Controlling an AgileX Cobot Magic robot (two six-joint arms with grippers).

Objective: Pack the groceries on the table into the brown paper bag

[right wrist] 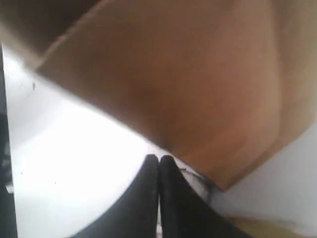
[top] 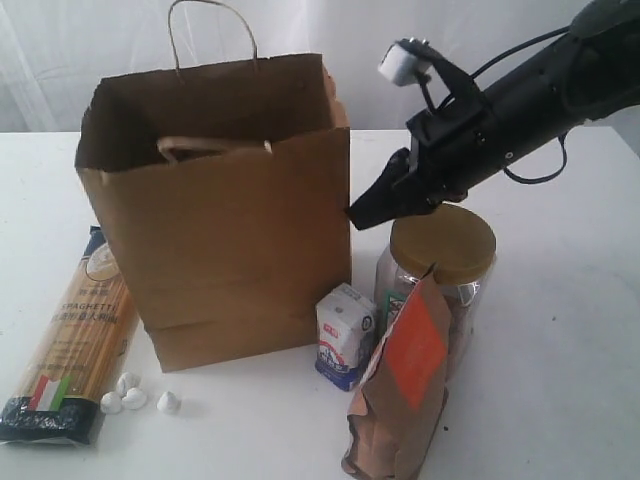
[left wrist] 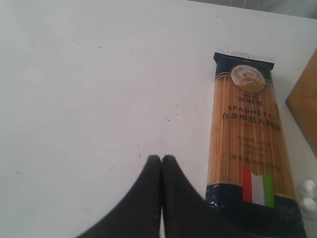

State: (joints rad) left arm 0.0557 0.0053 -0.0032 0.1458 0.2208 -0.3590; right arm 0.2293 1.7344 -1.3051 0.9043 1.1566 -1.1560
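The brown paper bag [top: 240, 230] stands upright on the tabletop [top: 560, 350], mouth open for loading. My right claw [top: 355, 215], pinched shut and empty, hangs just beside the bag's wall, probably going for the gold-lidded glass jar [top: 442, 245] near the bag. My left claw [left wrist: 162, 158] is shut and empty too.

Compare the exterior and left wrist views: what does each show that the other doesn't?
Only exterior: the open top and handles of the paper bag, the gold-lidded jar, the small carton, the brown pouch, and the right arm, its jaws shut beside the bag.
Only left wrist: the left arm's jaws, shut, over the table.
Both: the spaghetti packet, the white lumps by its end, the table, and the bag, only an edge of it in the wrist view.
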